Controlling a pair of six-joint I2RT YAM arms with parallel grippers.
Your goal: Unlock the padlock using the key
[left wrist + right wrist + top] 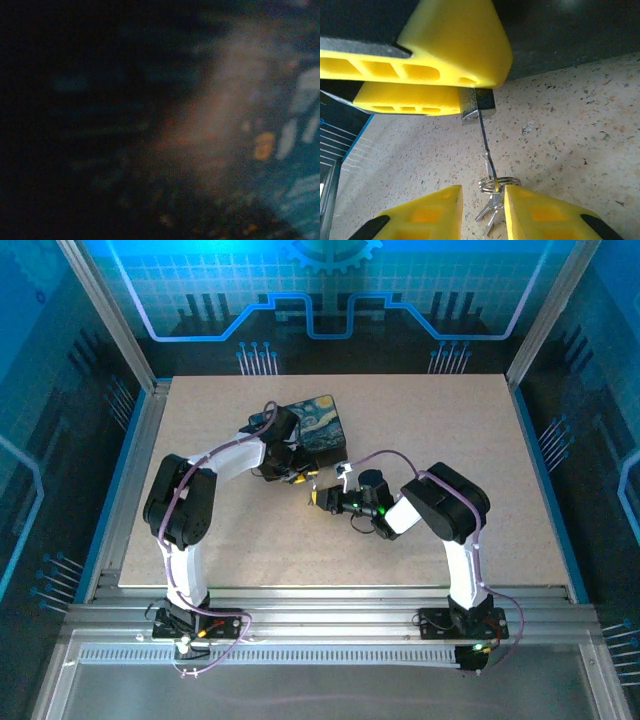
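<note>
In the right wrist view the small metal padlock (476,107) sits pinched at the tips of my left gripper's yellow fingers (445,55), just above the table. The thin key (486,145) is in the padlock's underside and runs down to a key ring (498,183), where spare keys (488,209) dangle. My right gripper (482,212) stands open around the ring. Its right finger (545,215) touches the ring, while the left finger (420,215) stays clear. From above, the left gripper (297,473) and right gripper (322,498) meet mid-table. The left wrist view is dark and blurred.
A dark box with a blue and yellow painting print (322,426) lies right behind the left gripper, and its dark side shows along the top right of the right wrist view. Speckled beige tabletop (480,440) stretches to the right and front. Metal rails frame the table edges.
</note>
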